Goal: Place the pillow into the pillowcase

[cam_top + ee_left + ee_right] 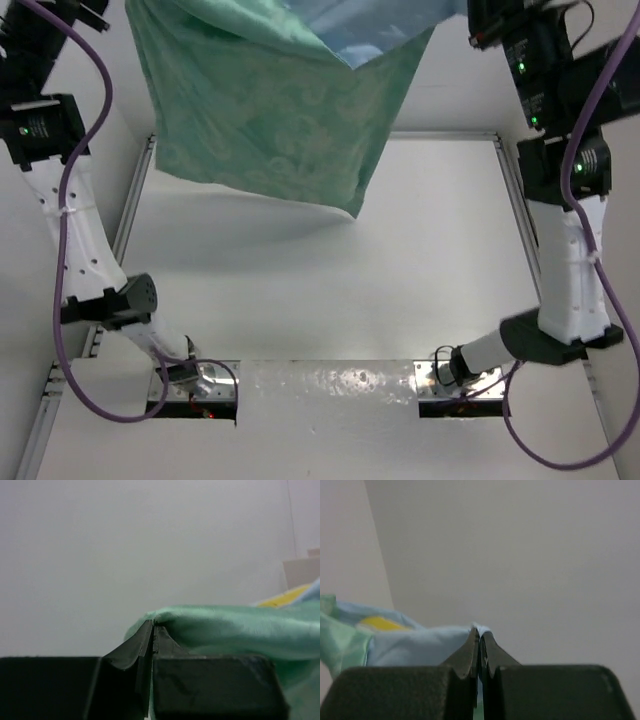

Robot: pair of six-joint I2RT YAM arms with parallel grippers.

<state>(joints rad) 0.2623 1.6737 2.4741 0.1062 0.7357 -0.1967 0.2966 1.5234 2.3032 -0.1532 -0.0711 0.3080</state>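
The pillowcase (270,100) hangs high above the table, mint green swirl face toward the top camera, light blue face showing at the top (370,30). Both grippers are out of the top view, above its upper edge. My left gripper (152,626) is shut on a mint green edge of the pillowcase (240,630). My right gripper (480,632) is shut on a light blue edge of the pillowcase (415,647). A yellow patch, likely the pillow's edge band, shows past the cloth in the left wrist view (287,599) and in the right wrist view (382,623). The rest of the pillow is hidden.
The white table (300,290) lies below the hanging cloth, with metal rails on its left (135,200) and right (510,190) sides. The left arm (80,240) and right arm (570,260) rise along the sides from bases at the near edge.
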